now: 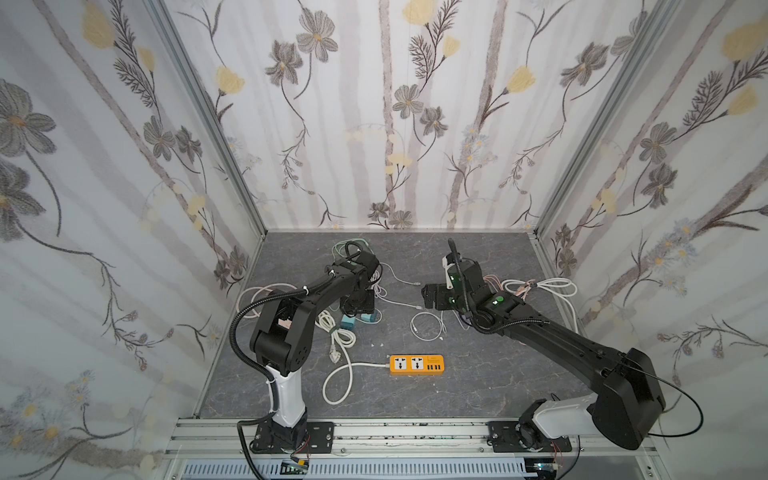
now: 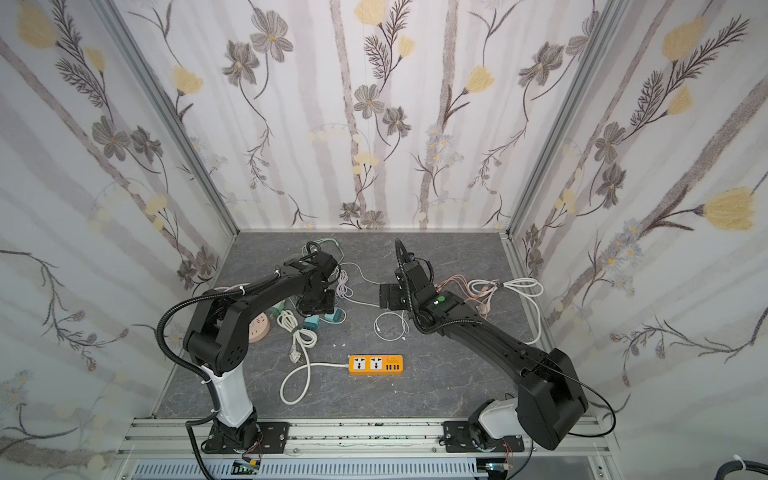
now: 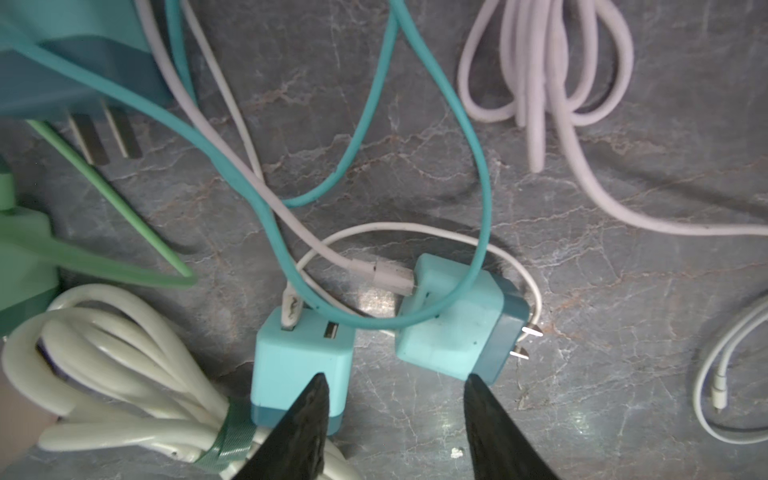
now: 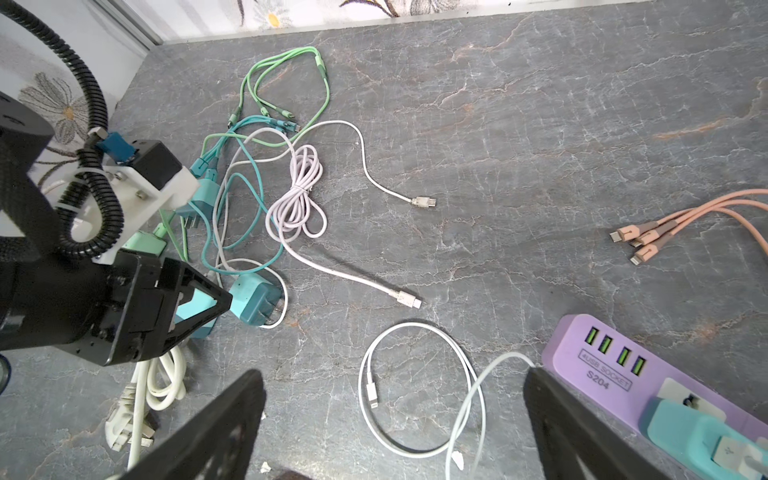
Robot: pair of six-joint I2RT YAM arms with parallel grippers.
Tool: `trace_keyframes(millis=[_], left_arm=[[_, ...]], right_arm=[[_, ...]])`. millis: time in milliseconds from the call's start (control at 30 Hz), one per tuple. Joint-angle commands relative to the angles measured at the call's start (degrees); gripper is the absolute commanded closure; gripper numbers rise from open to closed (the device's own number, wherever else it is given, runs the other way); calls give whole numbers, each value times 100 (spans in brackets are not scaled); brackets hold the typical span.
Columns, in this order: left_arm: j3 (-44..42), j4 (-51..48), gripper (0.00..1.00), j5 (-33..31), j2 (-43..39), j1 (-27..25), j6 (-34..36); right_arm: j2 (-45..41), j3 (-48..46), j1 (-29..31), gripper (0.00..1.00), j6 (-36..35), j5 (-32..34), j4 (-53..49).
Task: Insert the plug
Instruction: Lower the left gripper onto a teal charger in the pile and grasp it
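Grey tabletop (image 1: 478,374): teal plug (image 3: 453,328) lies flat, prongs (image 3: 528,343) rightward; left fingers (image 3: 309,419), right fingers (image 4: 216,432) spread.

Matt plastic charger (image 3: 440,349) (shiny metal prongs (image 3: 531,332))

Orange power strip (image 1: 417,365), teal charger (image 3: 299,365)

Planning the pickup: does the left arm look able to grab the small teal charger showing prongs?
Likely yes: the left gripper hangs open beside that charger, though a teal cable crosses it and a second charger crowds it.
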Motion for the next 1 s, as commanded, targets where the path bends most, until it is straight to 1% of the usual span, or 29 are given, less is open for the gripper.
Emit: trace_keyframes(millis=[0,100,233,300,400,433,533,633,667,733,833,967], left_arm=[[-172,-206,38,-370,-75,90,64],[-306,-291,35,-318,-25,240,227],[-323,-264,33,-311,172,281,337],[-286,-206,34,-244,320,281,356],[-218,-162,37,-259,486,281,348],[-223,-141,40,-304,506,281,348],[-288,-38,53,-408,448,281,356],[-357,15,65,-501,302,281,415],[-355,5,70,-517,235,281,447],[-315,-39,76,-562,56,234,530],[-124,-220,79,-582,-304,112,722],[431,-691,80,-564,-611,-49,967]], right_arm=[[-36,-27,6,3,25,168,-96],[-53,-44,6,2,32,187,-125],[-74,-60,6,2,54,193,-125],[-83,-60,6,2,62,196,-138],[-118,-60,6,2,86,211,-175],[-134,-70,6,2,98,225,-193],[-201,-134,6,2,130,240,-195],[-288,-236,6,2,138,257,-130],[-323,-275,6,2,125,262,-93],[-402,-302,6,2,4,323,-71],[-550,-300,-15,1,-212,598,-116],[-724,-294,-79,1,-546,724,-66]])
